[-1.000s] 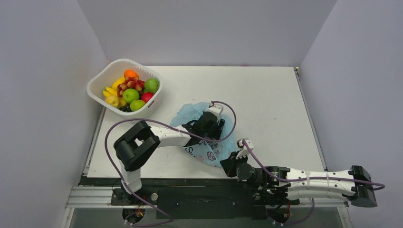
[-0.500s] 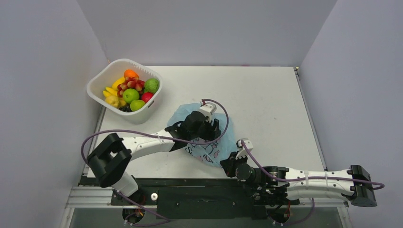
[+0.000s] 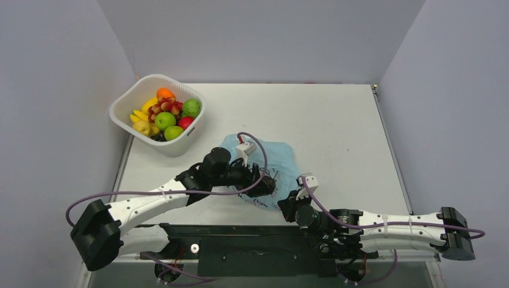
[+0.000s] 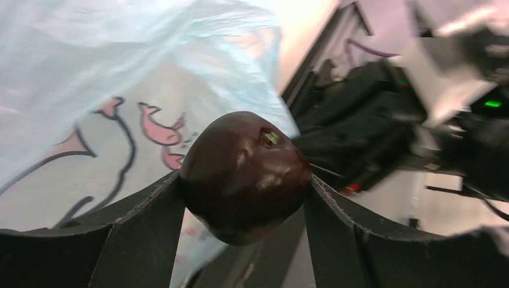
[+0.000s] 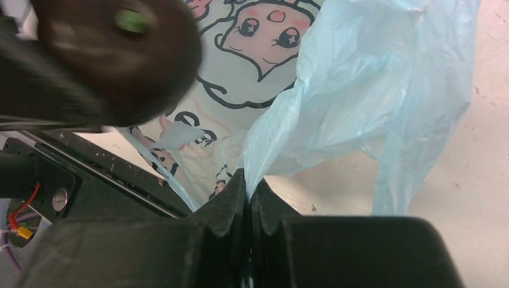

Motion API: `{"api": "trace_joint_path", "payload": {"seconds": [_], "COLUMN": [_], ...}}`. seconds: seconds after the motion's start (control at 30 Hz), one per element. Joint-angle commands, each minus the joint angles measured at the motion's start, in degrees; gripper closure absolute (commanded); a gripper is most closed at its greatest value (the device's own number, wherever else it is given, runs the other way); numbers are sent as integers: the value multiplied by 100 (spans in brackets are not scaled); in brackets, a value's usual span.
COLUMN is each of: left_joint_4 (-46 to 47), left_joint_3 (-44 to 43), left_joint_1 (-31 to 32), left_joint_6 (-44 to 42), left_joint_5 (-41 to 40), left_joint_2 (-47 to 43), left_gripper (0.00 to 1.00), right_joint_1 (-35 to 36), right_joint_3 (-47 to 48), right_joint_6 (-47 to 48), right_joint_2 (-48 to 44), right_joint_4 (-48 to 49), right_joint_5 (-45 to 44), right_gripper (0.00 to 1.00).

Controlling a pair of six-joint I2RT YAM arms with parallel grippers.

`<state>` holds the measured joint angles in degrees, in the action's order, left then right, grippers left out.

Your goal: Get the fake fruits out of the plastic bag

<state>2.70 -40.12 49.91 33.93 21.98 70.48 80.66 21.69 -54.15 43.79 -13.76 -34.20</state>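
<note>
My left gripper (image 4: 244,187) is shut on a dark purple-black round fruit (image 4: 237,159) with a small green stem mark, held above the plastic bag (image 4: 90,66). From above, this gripper (image 3: 265,185) sits over the bag's near left part. The light-blue bag (image 3: 281,159) lies crumpled on the table, its printed drawing facing up. My right gripper (image 5: 248,182) is shut on a fold of the bag (image 5: 372,90) at its near edge, seen from above at the right gripper (image 3: 288,206). The held fruit (image 5: 120,54) shows blurred at the upper left of the right wrist view.
A white basket (image 3: 137,86) stands at the table's far left corner with an orange (image 3: 165,93), a red grape bunch (image 3: 165,107), green apples, a banana and other fruits. The table's black near edge (image 3: 240,228) runs just below both grippers.
The left arm has swung back and up; its gripper has moved from over the bag's middle to its near left part with the dark fruit. The right gripper has stayed put.
</note>
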Motion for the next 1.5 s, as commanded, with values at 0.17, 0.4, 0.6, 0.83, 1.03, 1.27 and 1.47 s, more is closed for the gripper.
{"api": "trace_joint_path", "payload": {"seconds": [0.17,0.4,0.6,0.83,1.03,1.27,1.47], "left_joint_4": [-730,-2697,-3714,-3044,-1866,-1367,-1316], "left_joint_3": [-261,-1319,-2711,-3298,-2699,-2783,-3285], "left_joint_1": [-526,-1830,-2937,-3998,-4800,-5679,-6519], "left_joint_6": [484,-855,-1480,-983,-501,-903,-952], "left_joint_5": [938,958,722,-49,-802,-1703,-1388], "left_joint_2": [-1564,-1891,-1536,-1228,-1287,-680,364], "left_gripper": [97,100,100,100,100,100,100], "right_joint_1": [-63,-82,-91,-93,-88,-102,-97], "right_joint_3": [244,279,309,395,407,483,556], "right_joint_6": [172,238,234,234,197,202,200], "right_joint_2": [185,181,115,78,-72,-71,-7], "right_joint_4": [240,253,183,73,-118,-229,-256], "right_joint_5": [-108,-92,-119,-147,-198,-258,-254], "right_gripper": [100,100,100,100,100,100,100]}}
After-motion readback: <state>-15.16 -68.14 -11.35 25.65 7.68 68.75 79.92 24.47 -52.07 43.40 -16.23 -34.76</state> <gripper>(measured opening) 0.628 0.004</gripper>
